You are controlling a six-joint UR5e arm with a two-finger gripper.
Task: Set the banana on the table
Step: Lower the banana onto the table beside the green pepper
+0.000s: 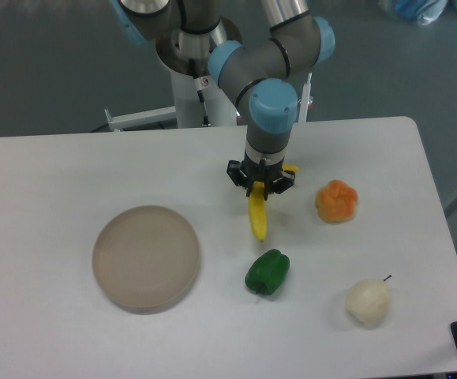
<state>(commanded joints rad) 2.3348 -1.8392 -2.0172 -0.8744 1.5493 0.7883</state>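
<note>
The bright yellow banana (257,218) points toward the front of the white table (70,174), with its far end under my gripper (260,189). A bit of yellow also shows behind the gripper on the right. The gripper points straight down over the banana's far end, its fingers close around it. The jaws still clamp the banana, but I cannot tell whether the banana rests fully on the tabletop.
A round beige-grey plate (146,257) sits at the front left. A green pepper (267,272) lies just in front of the banana's tip. A lumpy orange fruit (337,201) is to the right, a pale pear (368,302) at the front right.
</note>
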